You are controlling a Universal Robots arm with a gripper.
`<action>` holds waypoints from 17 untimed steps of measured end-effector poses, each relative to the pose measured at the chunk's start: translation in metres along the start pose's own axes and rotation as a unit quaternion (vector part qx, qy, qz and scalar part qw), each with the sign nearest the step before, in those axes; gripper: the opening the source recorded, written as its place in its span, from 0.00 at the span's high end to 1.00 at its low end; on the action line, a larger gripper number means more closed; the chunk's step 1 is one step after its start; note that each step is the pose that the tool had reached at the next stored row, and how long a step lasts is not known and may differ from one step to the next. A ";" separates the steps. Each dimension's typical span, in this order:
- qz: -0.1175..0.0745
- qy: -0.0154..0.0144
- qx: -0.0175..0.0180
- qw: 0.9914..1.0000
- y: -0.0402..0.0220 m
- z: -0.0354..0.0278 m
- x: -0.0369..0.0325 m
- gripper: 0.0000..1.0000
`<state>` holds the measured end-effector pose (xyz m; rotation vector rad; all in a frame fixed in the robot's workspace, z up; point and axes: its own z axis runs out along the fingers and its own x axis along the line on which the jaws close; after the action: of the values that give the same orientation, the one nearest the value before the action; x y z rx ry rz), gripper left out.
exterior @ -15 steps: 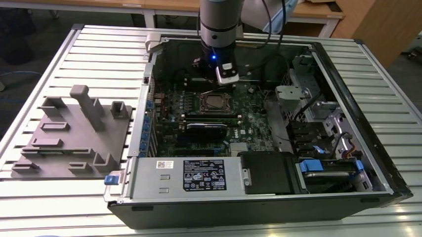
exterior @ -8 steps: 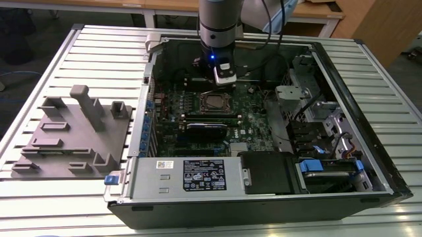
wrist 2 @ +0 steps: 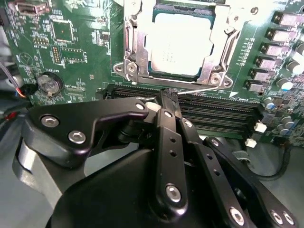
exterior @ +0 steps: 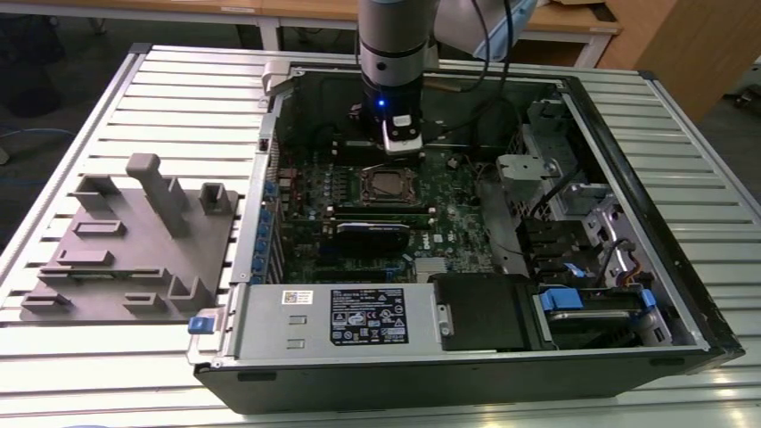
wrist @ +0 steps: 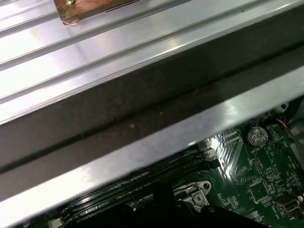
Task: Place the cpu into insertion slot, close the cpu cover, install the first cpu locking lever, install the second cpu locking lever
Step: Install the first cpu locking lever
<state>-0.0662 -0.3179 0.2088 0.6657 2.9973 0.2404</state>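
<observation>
The silvery cpu (wrist 2: pixel 175 43) lies flat in the insertion slot (exterior: pixel 387 185), and the cpu cover (wrist 2: pixel 214 53) is down over it as a metal frame around its edges. My gripper (wrist 2: pixel 170 95) hangs over the long black memory slots (wrist 2: pixel 218 113) just beside the socket, with its black fingers (wrist 2: pixel 167 142) pressed together. A thin silver locking lever (wrist 2: pixel 204 88) runs along that edge of the socket, and its end meets my fingertips. In the exterior view my gripper (exterior: pixel 402 148) hangs just behind the socket, inside the open computer case (exterior: pixel 666 294).
A black card (exterior: pixel 374 234) and the grey power supply (exterior: pixel 345 316) sit in front of the socket. Drive cages and cables (exterior: pixel 571 223) fill the exterior view's right side of the case. A grey moulded fixture (exterior: pixel 131 236) rests on the slatted table (exterior: pixel 191 80). A coin battery (wrist 2: pixel 47 83) lies nearby.
</observation>
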 end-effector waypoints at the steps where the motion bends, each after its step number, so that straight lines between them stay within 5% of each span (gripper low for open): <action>1: 0.004 -0.001 0.000 1.000 0.0000 0.0001 0.0001 0.90; 17: 0.027 -0.006 0.000 1.000 0.0011 0.0016 0.0035 0.90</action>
<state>-0.0687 -0.3152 0.2073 0.7475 2.9695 0.2390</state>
